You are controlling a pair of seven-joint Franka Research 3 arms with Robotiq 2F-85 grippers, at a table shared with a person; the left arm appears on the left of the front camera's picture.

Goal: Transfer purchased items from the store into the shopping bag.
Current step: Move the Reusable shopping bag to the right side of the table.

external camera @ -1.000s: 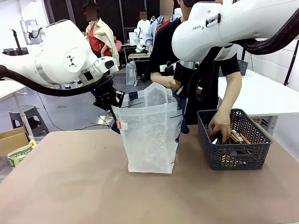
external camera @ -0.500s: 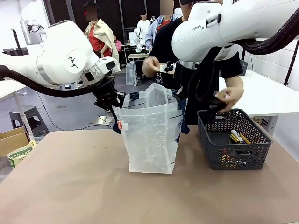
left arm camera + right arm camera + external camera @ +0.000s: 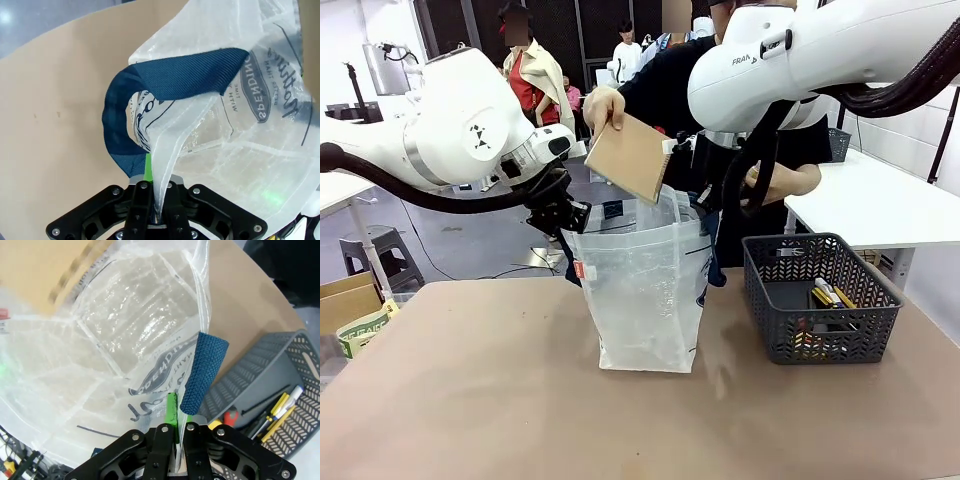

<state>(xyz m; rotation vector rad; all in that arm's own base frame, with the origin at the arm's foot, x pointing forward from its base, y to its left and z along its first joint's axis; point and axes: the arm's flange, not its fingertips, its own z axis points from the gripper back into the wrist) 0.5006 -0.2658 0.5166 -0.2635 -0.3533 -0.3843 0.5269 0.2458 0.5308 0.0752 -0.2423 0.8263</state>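
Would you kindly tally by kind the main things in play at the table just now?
shopping bag: 1
grey lattice basket: 1
brown notebook: 1
pincers, both shut on the bag (left pincer, right pincer): 2
Total: 5

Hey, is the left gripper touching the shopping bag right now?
Touching. The left wrist view shows the left gripper shut on the shopping bag: the bag's thin rim runs down between its closed jaws, beside the navy handle.
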